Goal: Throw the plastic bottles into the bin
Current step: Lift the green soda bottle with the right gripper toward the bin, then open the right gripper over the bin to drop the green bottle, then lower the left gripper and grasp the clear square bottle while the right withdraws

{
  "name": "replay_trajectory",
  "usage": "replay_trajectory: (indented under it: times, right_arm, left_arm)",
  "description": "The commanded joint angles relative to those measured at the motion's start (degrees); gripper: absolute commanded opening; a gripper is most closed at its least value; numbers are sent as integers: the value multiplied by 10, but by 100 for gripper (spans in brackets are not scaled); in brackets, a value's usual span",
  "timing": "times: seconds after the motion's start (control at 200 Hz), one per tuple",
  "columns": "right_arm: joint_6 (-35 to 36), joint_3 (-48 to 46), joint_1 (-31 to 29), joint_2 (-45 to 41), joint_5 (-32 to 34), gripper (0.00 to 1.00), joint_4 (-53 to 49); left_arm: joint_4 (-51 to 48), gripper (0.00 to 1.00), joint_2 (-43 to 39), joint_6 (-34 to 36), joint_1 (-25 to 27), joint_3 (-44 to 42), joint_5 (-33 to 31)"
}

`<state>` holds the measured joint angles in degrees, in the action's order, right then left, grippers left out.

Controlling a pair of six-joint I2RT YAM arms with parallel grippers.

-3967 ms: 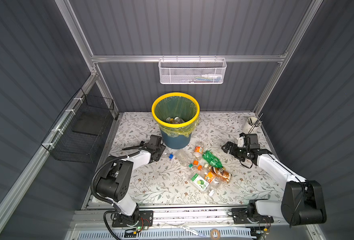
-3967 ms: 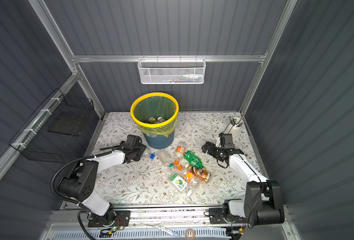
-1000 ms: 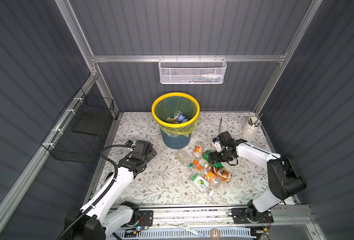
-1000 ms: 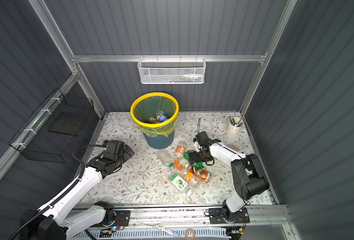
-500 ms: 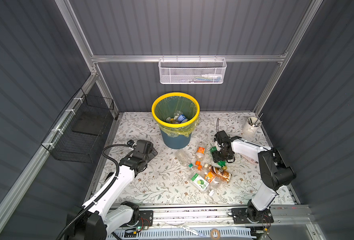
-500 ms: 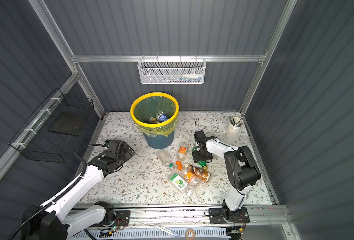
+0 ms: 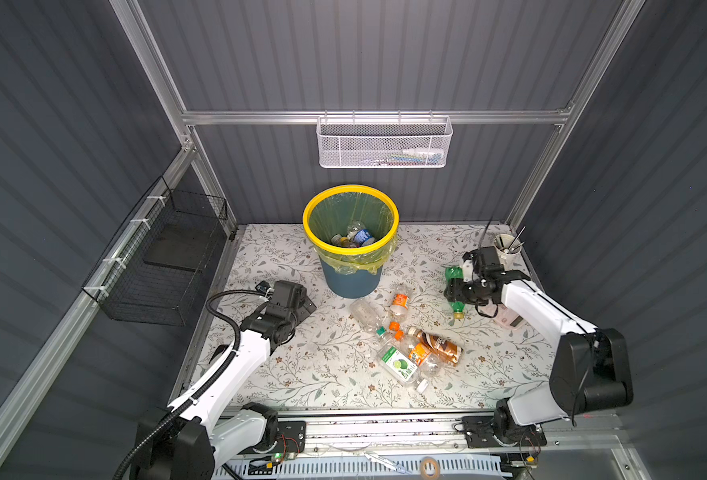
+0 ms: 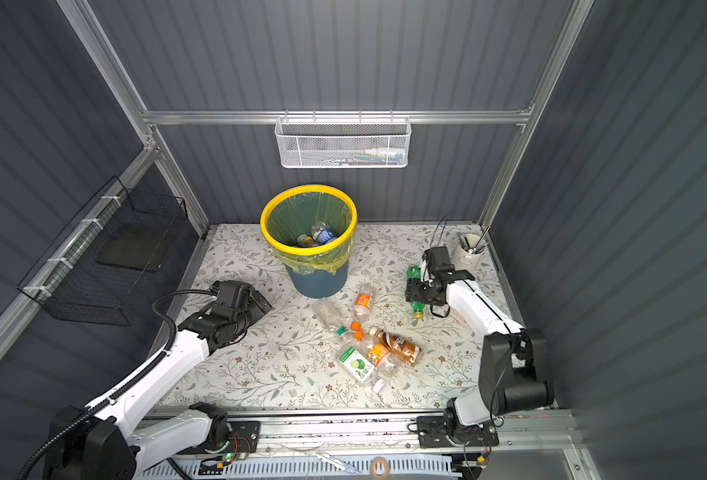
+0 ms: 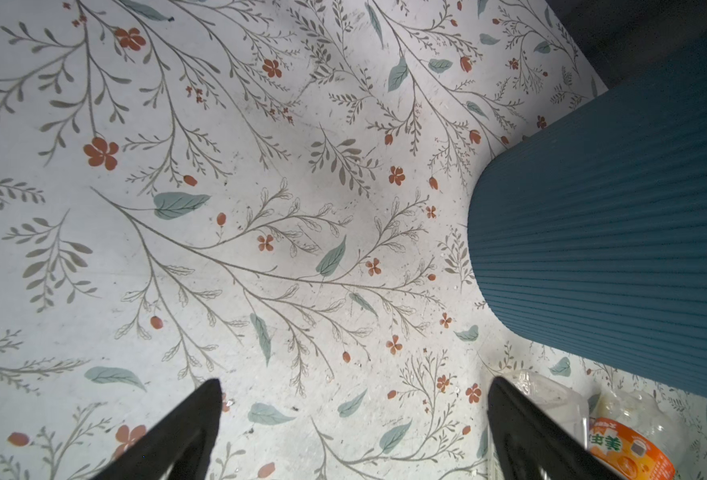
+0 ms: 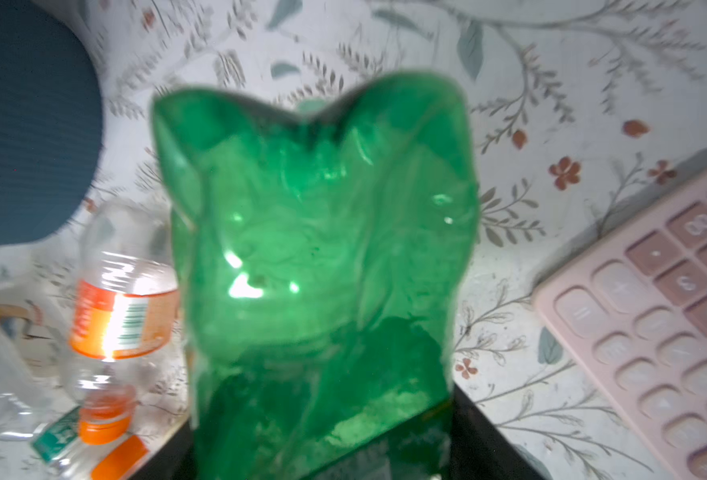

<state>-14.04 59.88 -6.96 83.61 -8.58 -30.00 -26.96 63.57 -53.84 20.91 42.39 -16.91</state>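
The green bottle (image 7: 451,273), crumpled and soft-walled, sits at the right of both top views, clenched across its middle by the right hand (image 7: 457,293). Its base and yellow cap stick out either side of the fingers. In the right wrist view it fills the centre of the frame and seems to be clear of the counter (image 7: 326,374).

The bin (image 7: 349,282) stands well apart, at upper centre, with a few bottles inside. Five or so bottles (image 7: 401,336) lie in a loose cluster below it.

The step in hand is probably the carry to the bin. To do it well, the hand should rise first so the protruding cap clears the yellow rim. It should let go only once the whole bottle is over the liner. The thin plastic may slip if swung fast.

The left hand (image 9: 355,381) is released, fingers spread over bare counter beside the bin's wall, out of the way.
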Motion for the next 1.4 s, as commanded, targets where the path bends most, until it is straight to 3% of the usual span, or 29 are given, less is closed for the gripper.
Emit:
replay_trajectory:
  times: [0.0, 0.195, 0.31, 0.43, 0.53, 0.565, 0.6, 0.68, 0.785, 0.991, 1.156, 1.396]
  right_arm:
    - [-37, 45, 4, -27, -67, 69, 13]
    - [-118, 194, -6, -8, -153, 67, 35]
    - [-154, 314, -68, 37, -160, 65, 69]
    - [-147, 509, -141, 150, -193, 67, 34]
    - [-129, 735, -163, 289, -217, 71, -81]
    - [-127, 808, -163, 333, -216, 78, -121]
    - [-124, 876, -163, 366, -209, 97, -151]
    - [-125, 938, -155, 394, -183, 99, -181]
    - [-125, 858, -139, 332, -151, 99, -152]
    - [-142, 417, -108, 63, -59, 99, 116]
    - [-170, 191, -49, -59, -51, 99, 166]
    - [-202, -65, 39, -191, -21, 99, 169]
  left_arm:
    - [9, 100, 5, -10, -4, -12, 16]
    - [26, 99, 9, -11, -3, -25, 31]
    - [30, 99, 16, -6, -3, -23, 40]
    - [33, 99, 28, -1, -3, -18, 55]
    - [35, 99, 47, 2, -3, -11, 71]
    - [32, 99, 54, 4, -3, -5, 77]
    - [27, 100, 60, 7, -3, 1, 82]
    - [-4, 100, 69, 10, -3, 17, 72]
    - [-31, 100, 57, 16, -3, 37, 50]
    - [-5, 99, -1, 17, 8, 34, 43]
    - [4, 99, 11, 1, 90, 54, 12]
    - [86, 100, 94, -77, 153, 51, 48]
